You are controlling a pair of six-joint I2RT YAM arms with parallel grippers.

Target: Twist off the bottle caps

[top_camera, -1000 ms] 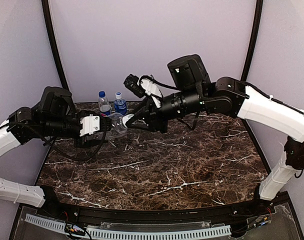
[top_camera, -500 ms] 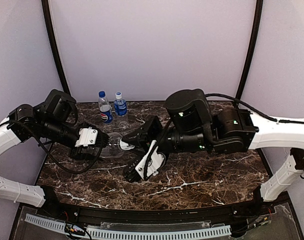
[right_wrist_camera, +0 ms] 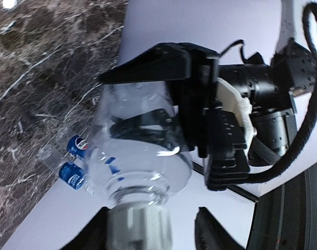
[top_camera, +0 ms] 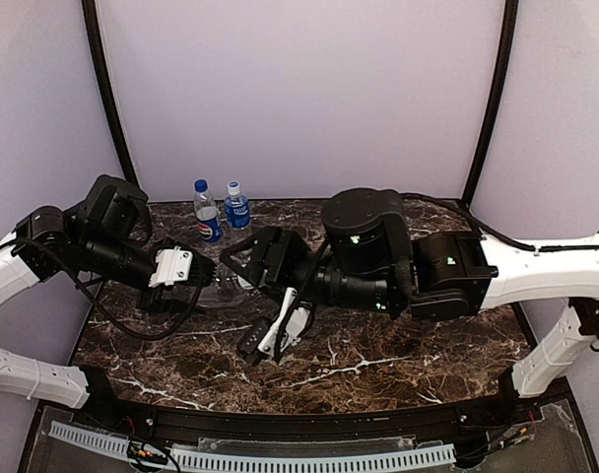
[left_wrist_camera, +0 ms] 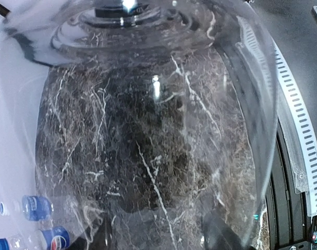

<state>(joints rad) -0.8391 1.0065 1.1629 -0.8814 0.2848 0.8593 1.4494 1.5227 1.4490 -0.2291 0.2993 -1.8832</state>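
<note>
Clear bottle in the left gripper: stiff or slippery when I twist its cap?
Probably light: the clear bottle looks empty, the marble table showing through it. Its thin wall may flex in the left gripper. The glossy surface could let it spin when the cap is turned.

You have three bottles here: one Pepsi bottle (top_camera: 207, 219), one blue-label bottle (top_camera: 238, 209) and one plain bottle (right_wrist_camera: 143, 151). You can count three caps too: one blue cap (top_camera: 200, 184), one white cap (top_camera: 232, 185) and one pale cap (right_wrist_camera: 138, 226). There are two arms, the left arm (top_camera: 88, 241) and the right arm (top_camera: 447, 276), and one counter (top_camera: 398, 357).
</note>
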